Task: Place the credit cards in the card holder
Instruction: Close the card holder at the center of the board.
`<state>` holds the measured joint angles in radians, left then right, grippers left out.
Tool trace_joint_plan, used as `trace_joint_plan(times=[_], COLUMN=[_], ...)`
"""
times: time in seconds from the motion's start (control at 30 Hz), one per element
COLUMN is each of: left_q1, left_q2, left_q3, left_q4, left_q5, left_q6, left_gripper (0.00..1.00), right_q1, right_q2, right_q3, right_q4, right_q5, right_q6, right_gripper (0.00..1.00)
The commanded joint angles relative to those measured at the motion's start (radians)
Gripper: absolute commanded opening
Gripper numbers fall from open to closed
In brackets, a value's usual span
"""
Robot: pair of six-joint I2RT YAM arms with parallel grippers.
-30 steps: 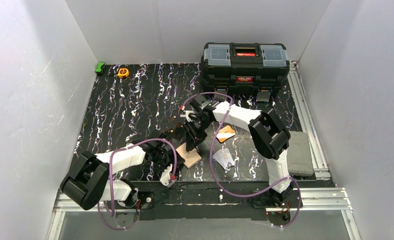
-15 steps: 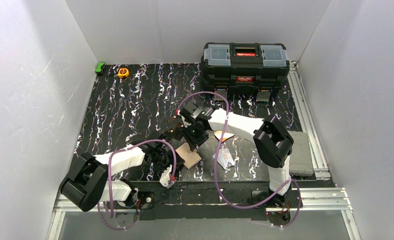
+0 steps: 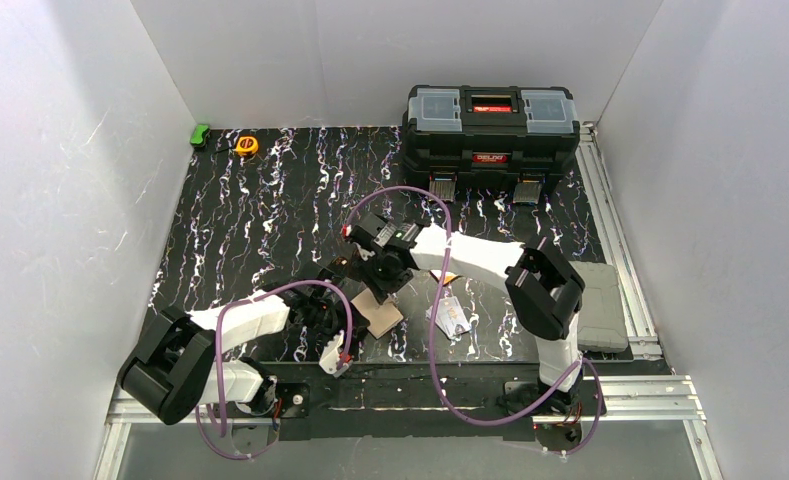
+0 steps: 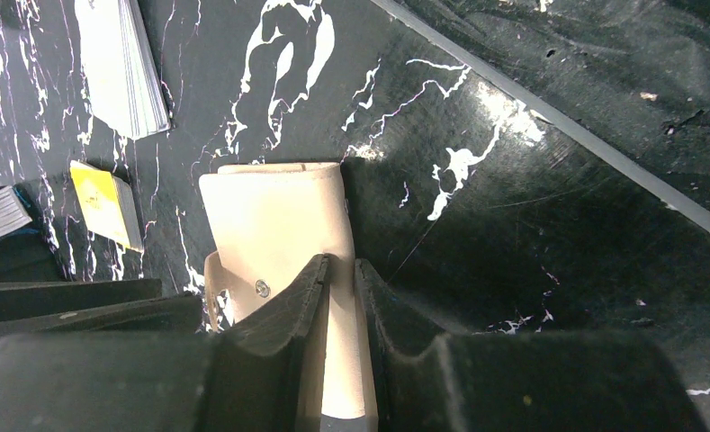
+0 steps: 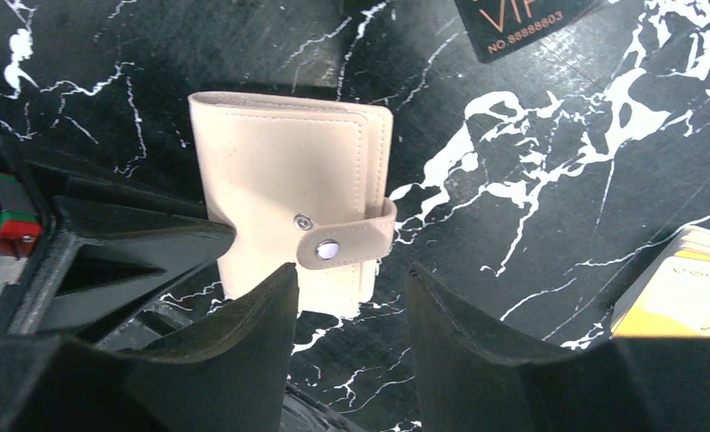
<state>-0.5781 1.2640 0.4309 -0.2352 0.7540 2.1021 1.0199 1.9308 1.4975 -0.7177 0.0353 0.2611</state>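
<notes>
The card holder [image 3: 382, 314] is a cream wallet lying on the black marbled mat, folded shut, its snap tab [image 5: 342, 245] loose across the front. My left gripper [image 4: 342, 270] is shut on the holder's near edge [image 4: 274, 216]. Just above the holder [image 5: 279, 171], my right gripper [image 5: 351, 268] hangs open with nothing between its fingers. An orange-yellow credit card [image 5: 684, 297] lies to the right, mostly hidden under the right arm in the top view. A silver-white credit card [image 3: 450, 318] lies right of the holder in the top view, but up and left of it in the left wrist view [image 4: 121, 63].
A black card printed VIP [image 5: 526, 22] lies just beyond the holder. The black toolbox [image 3: 490, 125] stands at the back right. A yellow tape measure [image 3: 246, 145] and a green object [image 3: 201, 135] sit at the back left. A grey case [image 3: 600, 305] lies off the mat's right edge.
My right gripper has slid left along the mat and opened wider, and its arm now covers most of the orange-yellow card. The left arm and the card holder have stayed put.
</notes>
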Motion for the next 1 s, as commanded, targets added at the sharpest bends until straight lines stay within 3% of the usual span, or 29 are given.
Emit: trace_joint_plan(times=[0.0, 0.37, 0.97], left_q1=[-0.006, -0.006, -0.005], left_q2=[0.004, 0.009, 0.007], left_q3=[-0.032, -0.030, -0.036], left_q4=[-0.073, -0.069, -0.056], left_q5=[0.011, 0.010, 0.010], left_q6=[0.104, 0.105, 0.104], left_gripper=[0.15, 0.15, 0.15], right_q1=[0.025, 0.037, 0.037], right_q2=[-0.002, 0.043, 0.017], right_q3=[0.045, 0.076, 0.057], right_q4=[0.019, 0.003, 0.007], right_q5=[0.002, 0.011, 0.046], right_q6=[-0.009, -0.010, 0.012], right_gripper=[0.54, 0.50, 0.06])
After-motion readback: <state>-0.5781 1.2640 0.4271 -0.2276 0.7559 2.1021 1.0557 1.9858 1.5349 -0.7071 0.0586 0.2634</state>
